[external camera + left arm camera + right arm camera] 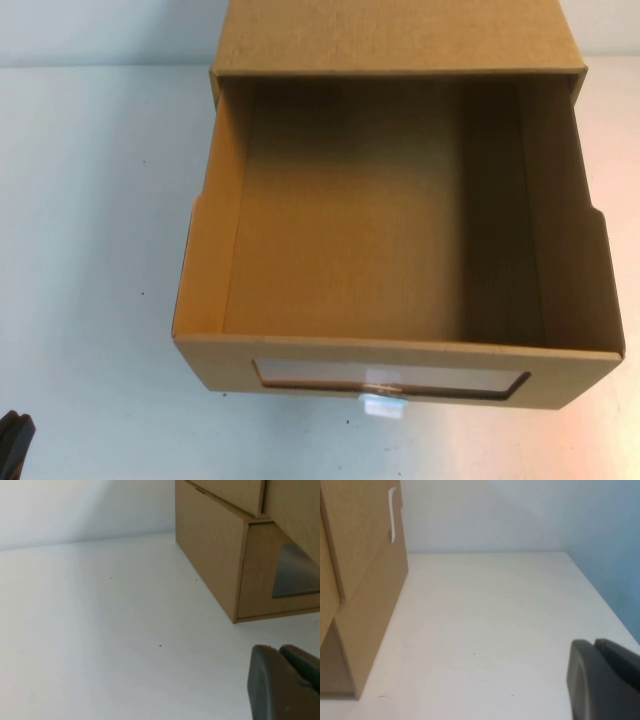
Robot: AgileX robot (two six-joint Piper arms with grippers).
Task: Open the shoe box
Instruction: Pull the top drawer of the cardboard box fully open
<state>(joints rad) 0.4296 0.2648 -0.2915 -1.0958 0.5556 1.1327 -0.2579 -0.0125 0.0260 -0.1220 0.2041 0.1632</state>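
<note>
Shoe box [400,40], brown cardboard, on white table [90,250], drawer [350,260] slid out toward robot, interior bare; left gripper [278,652], low, off box's left, fingers pressed together, empty; right gripper [594,646], off box's right, clenched, empty

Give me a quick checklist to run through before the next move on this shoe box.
1. Drawer pulled out of its sleeve: ok.
2. Drawer interior free of objects: ok, nothing shows inside.
3. Left end effector clear of the box, low over the table off the drawer's left front, shut and empty: ok.
4. Right end effector clear, off the box's right side, shut and empty: ok.
5. Pull tab released: ok.
6. Drawer at full extension: cannot tell.
</note>
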